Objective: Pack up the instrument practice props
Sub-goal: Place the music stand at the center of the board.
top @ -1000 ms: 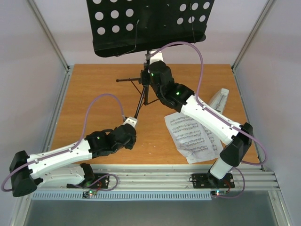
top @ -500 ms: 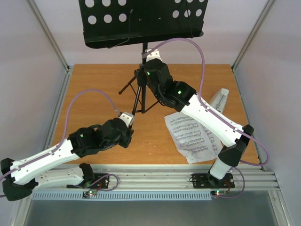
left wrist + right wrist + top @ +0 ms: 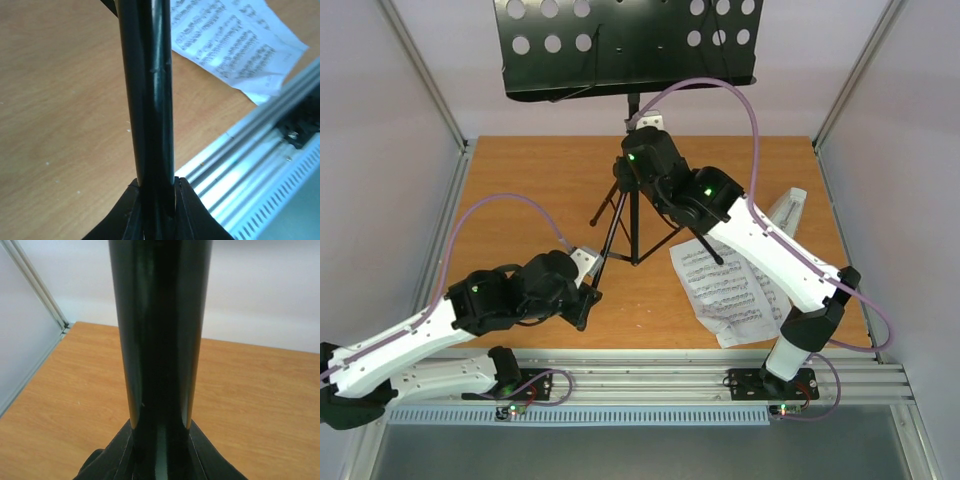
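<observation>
The black music stand [image 3: 632,105] stands upright at the table's middle back, its round-holed desk [image 3: 620,45] high at the top and its tripod legs [image 3: 638,240] spread. My right gripper [image 3: 632,168] is shut on the stand's pole [image 3: 160,330], which fills the gap between its jaws [image 3: 160,440]. My left gripper [image 3: 597,275] is shut on the end of one tripod leg [image 3: 150,100], gripped low in the left wrist view [image 3: 155,195]. White sheet-music pages [image 3: 730,290] lie on the table at the right, and show in the left wrist view [image 3: 235,40]. A pale curled sheet or wrap lies beyond them, partly hidden by my right arm.
The wooden table [image 3: 520,190] is bounded by white walls at the left, right and back. An aluminium rail [image 3: 650,375] runs along the near edge, also in the left wrist view [image 3: 250,150]. Purple cables loop over both arms.
The stand's legs have swung out and toward the near edge, and the stand has come more upright. My left gripper has drawn nearer with the leg. My right gripper stays on the pole.
</observation>
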Controlling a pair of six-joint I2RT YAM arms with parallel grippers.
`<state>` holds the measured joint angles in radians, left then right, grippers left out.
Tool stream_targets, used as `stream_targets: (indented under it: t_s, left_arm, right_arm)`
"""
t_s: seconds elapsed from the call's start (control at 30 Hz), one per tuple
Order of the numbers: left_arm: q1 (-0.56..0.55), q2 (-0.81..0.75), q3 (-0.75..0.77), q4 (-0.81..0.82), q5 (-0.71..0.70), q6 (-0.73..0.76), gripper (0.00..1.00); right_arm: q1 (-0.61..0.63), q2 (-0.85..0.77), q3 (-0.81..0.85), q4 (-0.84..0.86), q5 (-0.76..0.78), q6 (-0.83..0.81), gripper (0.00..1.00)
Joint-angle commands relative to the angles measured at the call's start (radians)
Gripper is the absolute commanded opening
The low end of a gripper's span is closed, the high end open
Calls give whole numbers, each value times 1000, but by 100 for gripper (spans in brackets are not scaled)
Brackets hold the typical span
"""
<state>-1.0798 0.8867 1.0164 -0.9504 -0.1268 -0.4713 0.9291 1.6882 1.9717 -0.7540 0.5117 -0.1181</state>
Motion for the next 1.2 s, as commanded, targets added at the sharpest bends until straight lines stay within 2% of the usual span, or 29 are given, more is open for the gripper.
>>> stream_targets:
  t_s: [0.0, 0.23, 0.47, 0.7, 0.87, 1.03, 1.17]
  left_arm:
    - [-8, -29, 175, 261, 75, 82, 1]
    - [-8, 0, 298, 119, 215, -18, 0]
    - [-7, 16, 316, 76, 283, -70, 0]
    - [-8, 35, 312, 75, 254, -57, 0]
    - [-8, 62, 353, 77, 220, -24, 0]
    - [-8, 74, 411, 125, 273, -37, 1]
    - [-8, 94, 469, 119, 302, -48, 0]
  right_arm:
    - [86, 24, 98, -249, -169, 49, 1]
    - [85, 58, 162, -447, -235, 116, 1]
    - [72, 129, 240, -595, -316, 146, 1]
    - [36, 123, 157, -556, -327, 175, 1]
    - [-25, 170, 233, -572, -394, 158, 1]
    - [-50, 207, 350, -645, -498, 135, 1]
    - [-54, 184, 363, -682, -565, 94, 1]
